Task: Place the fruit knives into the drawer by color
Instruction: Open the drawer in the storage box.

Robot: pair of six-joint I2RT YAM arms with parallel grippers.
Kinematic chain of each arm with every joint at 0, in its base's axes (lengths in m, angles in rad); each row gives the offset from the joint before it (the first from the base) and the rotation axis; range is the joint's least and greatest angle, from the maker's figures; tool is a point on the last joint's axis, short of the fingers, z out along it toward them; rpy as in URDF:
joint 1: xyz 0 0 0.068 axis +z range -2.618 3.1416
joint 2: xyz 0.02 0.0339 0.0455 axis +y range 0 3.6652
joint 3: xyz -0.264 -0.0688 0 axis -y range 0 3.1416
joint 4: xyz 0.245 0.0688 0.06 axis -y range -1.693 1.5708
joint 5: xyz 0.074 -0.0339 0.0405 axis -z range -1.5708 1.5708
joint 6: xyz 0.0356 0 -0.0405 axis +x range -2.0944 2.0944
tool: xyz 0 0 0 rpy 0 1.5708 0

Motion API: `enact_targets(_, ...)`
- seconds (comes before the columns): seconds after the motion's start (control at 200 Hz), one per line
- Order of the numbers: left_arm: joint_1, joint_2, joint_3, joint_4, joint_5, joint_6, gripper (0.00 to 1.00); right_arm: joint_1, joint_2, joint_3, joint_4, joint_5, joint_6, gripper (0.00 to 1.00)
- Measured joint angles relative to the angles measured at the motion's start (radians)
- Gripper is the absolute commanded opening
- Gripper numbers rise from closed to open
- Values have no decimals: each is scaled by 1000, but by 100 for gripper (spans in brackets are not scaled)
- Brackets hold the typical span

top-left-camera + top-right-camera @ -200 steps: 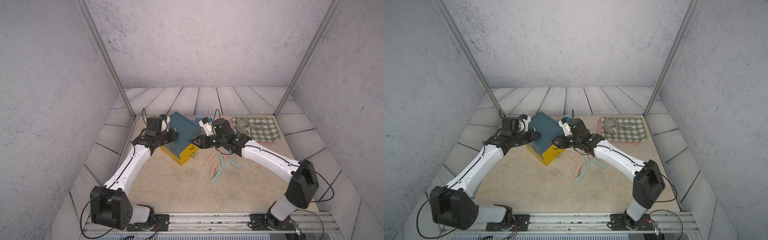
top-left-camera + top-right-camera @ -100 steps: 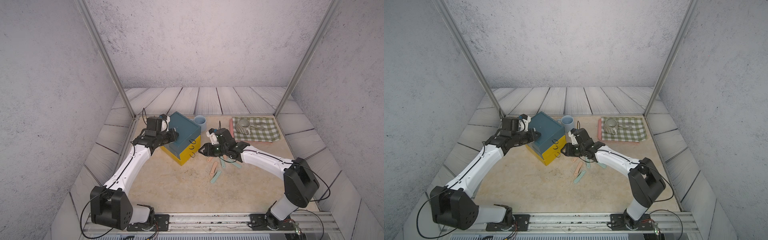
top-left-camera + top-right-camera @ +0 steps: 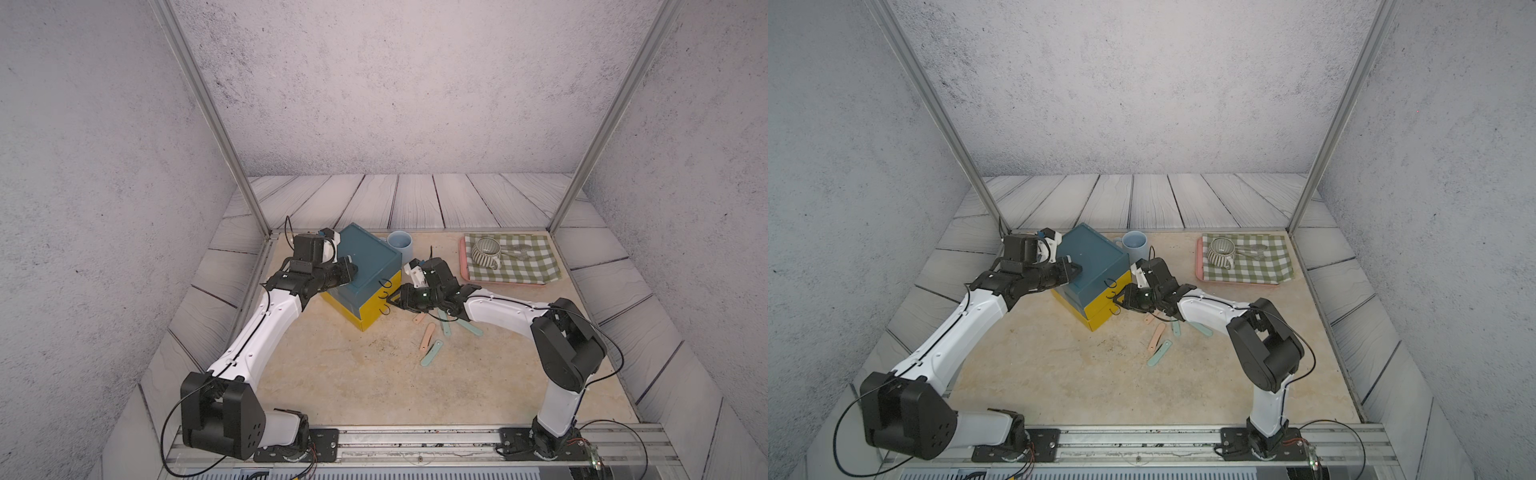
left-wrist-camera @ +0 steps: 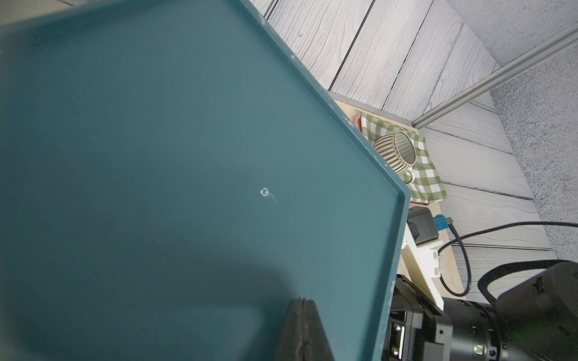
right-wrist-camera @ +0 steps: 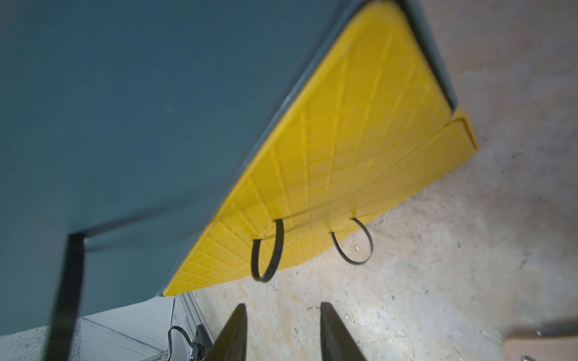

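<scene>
Left gripper clamped shut on nothing, right gripper part open, empty.
Left tips over the drawer top; ring pulls just ahead of right tips, untouched; fruit knives loose on table beside right gripper.

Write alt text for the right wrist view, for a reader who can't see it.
The right pincer, open and empty, points at two black ring pulls on the yellow lower fronts of the drawer, just short of them. The drawer's dark teal upper part fills much of the frame; mottled beige table shows beyond.
</scene>
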Motion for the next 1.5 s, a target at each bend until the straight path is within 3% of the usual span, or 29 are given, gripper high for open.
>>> enact_targets(0.35, 0, 0, 0, 2, 0, 0, 0, -2, 20, 6, 77, -22, 35, 37)
enact_targets(0.886, 0, 2, -1, 5, 0, 0, 0, -14, 94, 28, 124, -47, 86, 5)
enact_targets(1.166, 0, 4, -1, 11, 0, 0, 0, -16, 74, -6, 128, -46, 79, 3)
enact_targets(1.501, 0, 6, -1, 14, 0, 0, 0, -34, -87, -120, 34, -19, 31, 3)
